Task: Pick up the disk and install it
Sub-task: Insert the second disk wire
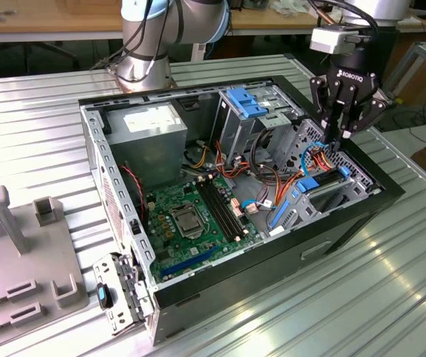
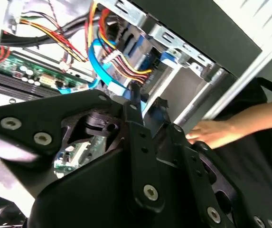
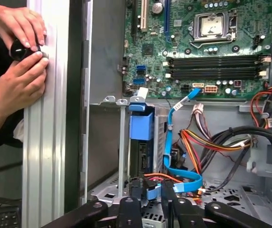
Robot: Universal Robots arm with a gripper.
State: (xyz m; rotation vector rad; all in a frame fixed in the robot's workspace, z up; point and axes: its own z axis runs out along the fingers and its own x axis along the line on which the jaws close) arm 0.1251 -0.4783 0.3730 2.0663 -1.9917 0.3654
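- Exterior view, at its left: a grey plastic fixture point(image 1: 27, 253) lies on the ribbed metal table point(image 1: 361, 297), well apart from the arm.
- Next comes the open computer case point(image 1: 123, 223), lying on its side, with the green motherboard point(image 1: 190, 216) flat on its floor and a grey power supply point(image 1: 149, 134) behind it.
- Further right, a light blue ribbed bracket point(image 1: 246, 103) sits on top of the metal drive cage.
- The disk point(image 1: 320, 181), dark with bright blue rails, already sits in the bay at the case's corner toward the exterior view's right, beside red, yellow and orange wires.
- The gripper point(image 1: 344, 132) hangs just above that corner, fingertips close over the bay and holding nothing; the jaws are slightly open, though whether they are moving cannot be told.
- First wrist view: two hands point(image 3: 17, 61) hold a small black object against the table edge outside the case wall; the disk point(image 3: 141, 137) stands on edge in its slot, with a blue flat cable point(image 3: 173, 142) curving beside it.
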